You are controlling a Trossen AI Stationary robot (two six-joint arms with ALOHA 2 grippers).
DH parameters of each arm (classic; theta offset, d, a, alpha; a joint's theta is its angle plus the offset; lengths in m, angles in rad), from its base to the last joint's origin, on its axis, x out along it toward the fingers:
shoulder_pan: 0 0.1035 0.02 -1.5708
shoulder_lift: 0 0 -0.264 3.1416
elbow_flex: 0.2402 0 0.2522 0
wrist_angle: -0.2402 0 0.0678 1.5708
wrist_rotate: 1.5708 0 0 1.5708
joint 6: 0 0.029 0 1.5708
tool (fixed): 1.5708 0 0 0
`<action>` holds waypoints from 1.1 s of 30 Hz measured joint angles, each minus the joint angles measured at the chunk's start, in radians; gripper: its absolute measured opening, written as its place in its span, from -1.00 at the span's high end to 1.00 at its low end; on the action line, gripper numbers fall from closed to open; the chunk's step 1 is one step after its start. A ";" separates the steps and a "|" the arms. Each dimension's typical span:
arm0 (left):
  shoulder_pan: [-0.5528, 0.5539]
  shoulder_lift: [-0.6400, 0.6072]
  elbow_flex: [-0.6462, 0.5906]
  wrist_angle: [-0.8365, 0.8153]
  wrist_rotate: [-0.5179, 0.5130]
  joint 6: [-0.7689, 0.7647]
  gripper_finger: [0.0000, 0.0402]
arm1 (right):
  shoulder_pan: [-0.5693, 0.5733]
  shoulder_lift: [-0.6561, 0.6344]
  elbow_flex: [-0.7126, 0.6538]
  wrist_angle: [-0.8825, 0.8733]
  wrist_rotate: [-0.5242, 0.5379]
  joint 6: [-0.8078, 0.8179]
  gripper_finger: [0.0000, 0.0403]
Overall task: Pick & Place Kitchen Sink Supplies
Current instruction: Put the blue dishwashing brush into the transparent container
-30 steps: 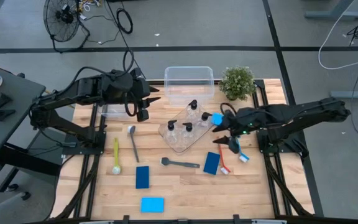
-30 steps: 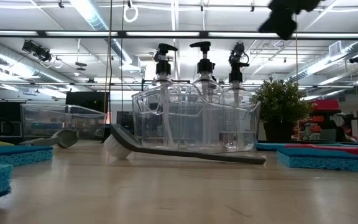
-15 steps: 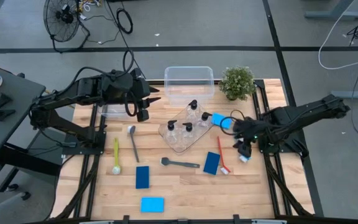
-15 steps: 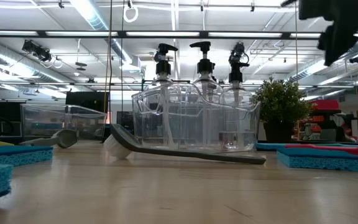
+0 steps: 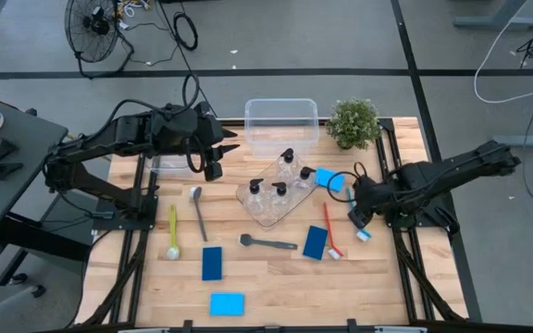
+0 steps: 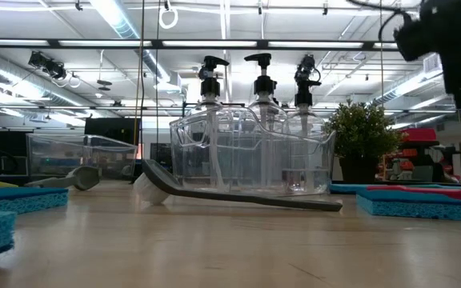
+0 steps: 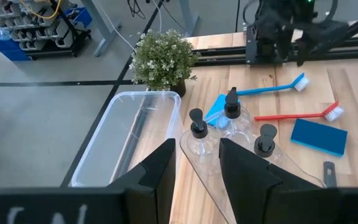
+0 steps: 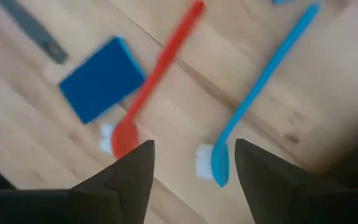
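The right gripper (image 5: 356,217) is hovering part-open and empty over the blue brush (image 8: 260,84), which is lying on the tabletop (image 5: 276,287) just right of the red brush (image 8: 154,78). It should be straddling the blue handle alone before closing. The left gripper (image 7: 197,162) is waiting part-open, empty, near the far-left bin (image 7: 123,134).

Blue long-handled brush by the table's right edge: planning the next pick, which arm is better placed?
Right. The open right gripper hovers directly above the blue long-handled brush; the left gripper waits across the table.
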 joint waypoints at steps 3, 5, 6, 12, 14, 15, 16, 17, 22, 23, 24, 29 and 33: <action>0.000 0.000 0.000 0.000 0.000 0.000 0.36 | 0.000 0.006 -0.070 0.039 -0.035 0.067 -0.10; 0.000 0.000 0.000 0.000 0.000 0.000 0.36 | 0.000 0.008 -0.113 0.064 -0.048 0.115 -0.10; 0.000 0.000 0.000 0.001 0.000 0.000 0.36 | 0.000 0.011 -0.133 0.085 -0.048 0.134 -0.10; 0.000 0.000 0.000 0.002 0.000 0.002 0.36 | 0.000 0.025 -0.231 0.211 -0.047 0.205 -0.10; 0.000 0.000 0.000 0.003 0.000 0.002 0.36 | 0.000 0.036 -0.248 0.228 -0.046 0.224 -0.10; 0.000 0.000 0.000 0.003 0.000 0.002 0.36 | 0.000 0.040 -0.255 0.228 -0.043 0.228 -0.10; 0.000 0.000 0.000 0.003 0.000 0.002 0.36 | 0.000 0.045 -0.261 0.226 -0.039 0.229 -0.10; 0.000 0.000 0.000 0.003 0.000 0.002 0.36 | 0.000 0.052 -0.265 0.226 -0.039 0.229 -0.10; 0.002 0.000 0.000 0.003 0.000 0.003 0.36 | 0.000 0.085 -0.288 0.235 -0.038 0.229 -0.10; 0.002 0.000 0.000 0.004 0.000 0.003 0.36 | 0.000 0.092 -0.290 0.232 -0.034 0.230 -0.10; 0.002 0.000 0.000 0.004 0.000 0.003 0.36 | 0.000 0.103 -0.290 0.232 -0.025 0.229 -0.10; 0.002 0.000 0.000 0.004 0.000 0.003 0.36 | 0.000 0.155 -0.290 0.264 0.006 0.229 -0.10; 0.002 0.000 0.000 0.004 0.000 0.003 0.36 | -0.001 0.209 -0.290 0.314 0.010 0.229 -0.10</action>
